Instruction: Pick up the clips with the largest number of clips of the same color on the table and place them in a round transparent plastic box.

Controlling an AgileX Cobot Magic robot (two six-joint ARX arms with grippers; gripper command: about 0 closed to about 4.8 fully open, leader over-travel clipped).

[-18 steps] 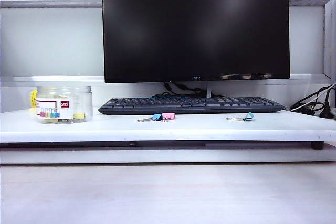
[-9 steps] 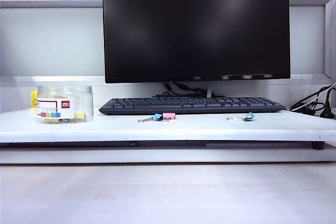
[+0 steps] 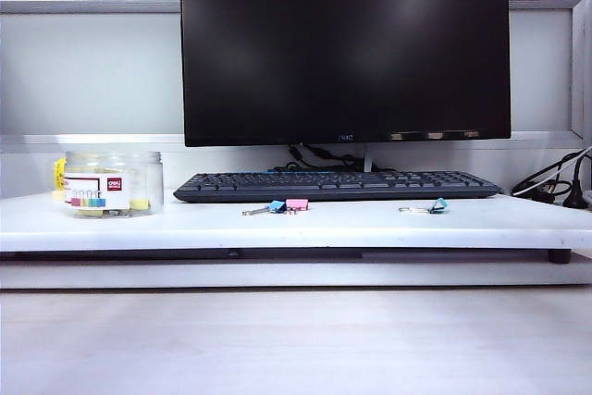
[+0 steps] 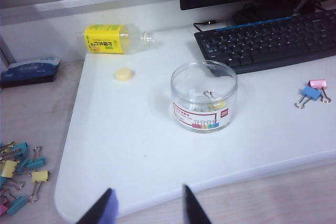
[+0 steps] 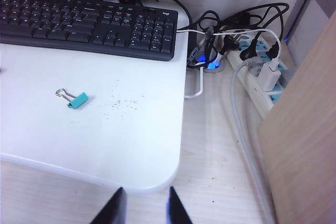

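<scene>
This is an office desk setting. A large dark monitor (image 3: 344, 43) stands at the back edge of a white desk board (image 3: 296, 225), with a black keyboard (image 3: 338, 185) in front of it. Off the board's right edge a power strip (image 5: 261, 75) lies amid tangled cables (image 5: 236, 22), and loose binder clips (image 4: 21, 174) lie off its left edge.

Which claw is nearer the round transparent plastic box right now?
Left. The left claw hangs over the table's near edge with the round transparent plastic box just ahead. The right claw is off the board's near edge, by the right corner, with the teal clip ahead.
</scene>
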